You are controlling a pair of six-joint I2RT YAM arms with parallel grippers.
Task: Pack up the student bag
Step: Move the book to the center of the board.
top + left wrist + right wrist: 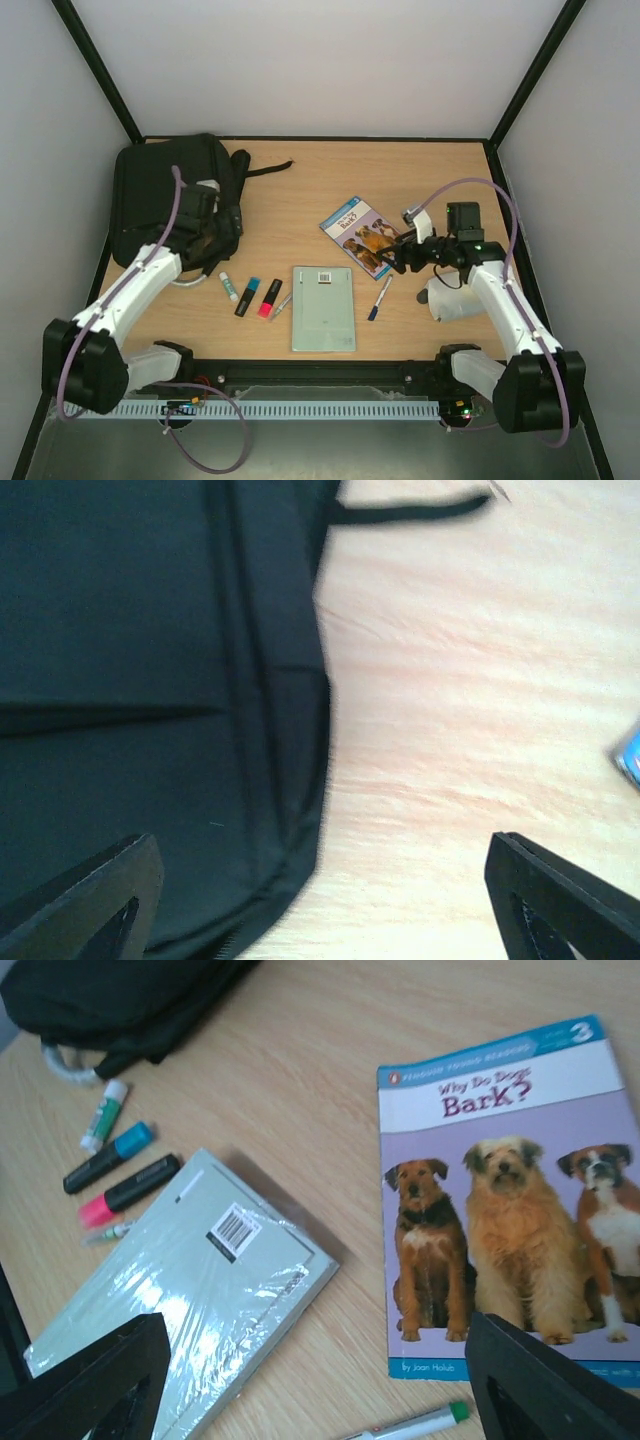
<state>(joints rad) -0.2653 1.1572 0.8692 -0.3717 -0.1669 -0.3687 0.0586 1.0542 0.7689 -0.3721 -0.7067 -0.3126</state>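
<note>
Left end effector [226,226], jaws wide apart and empty, hovers over the right edge of the student bag [160,195], which lies lengthwise near-to-far at the worktop's [300,190] far left. The right end effector [397,255], also spread, hangs over a dog book [360,232], well apart from the bag; the left arm looks nearer.

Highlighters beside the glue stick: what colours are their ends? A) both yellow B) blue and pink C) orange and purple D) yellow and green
B: the blue highlighter and the pink highlighter lie side by side between the glue stick and the wrapped notebook.
</note>
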